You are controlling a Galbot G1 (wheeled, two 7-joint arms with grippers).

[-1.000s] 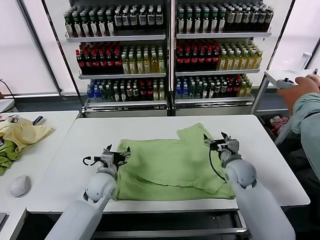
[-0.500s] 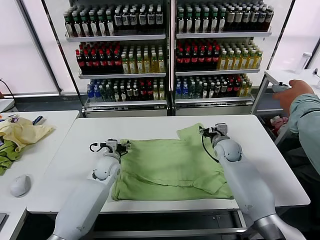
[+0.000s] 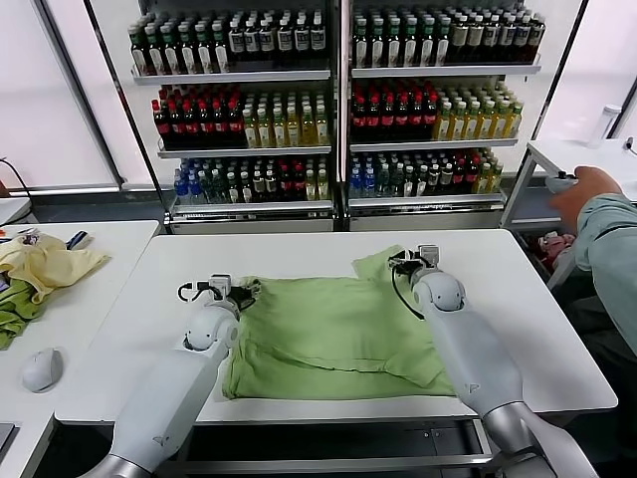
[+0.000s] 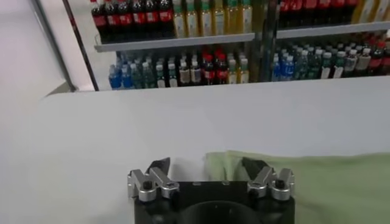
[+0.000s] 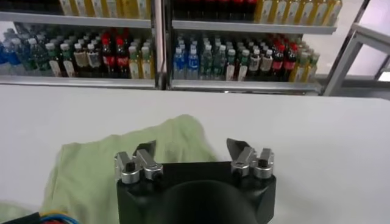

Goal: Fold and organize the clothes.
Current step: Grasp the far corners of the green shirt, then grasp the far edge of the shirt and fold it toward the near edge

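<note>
Head view: at the lower centre of the frame the light green polo shirt is laid flat on the white table, with one sleeve pointing toward the far edge at upper right of the garment. Its chest print and buttons cannot be seen from here. The left gripper is placed at the shirt's far left corner, left of centre, and the right gripper at the far sleeve, right of centre. In the left wrist view the left gripper is seen with its fingers parted, a folded edge of the green cloth lying between them; nothing is pinched. In the right wrist view the right gripper is likewise spread, its fingers set over the sleeve's rounded end without closing on it.

At the left edge of the frame a second table is seen, bearing a white mouse, a pale yellow cloth and a darker green cloth. At the right edge a person's hand and grey-green sleeve are seen.

Farthest off, across the upper frame, shelves of bottled drinks stand open; no label or brand can be read.
</note>
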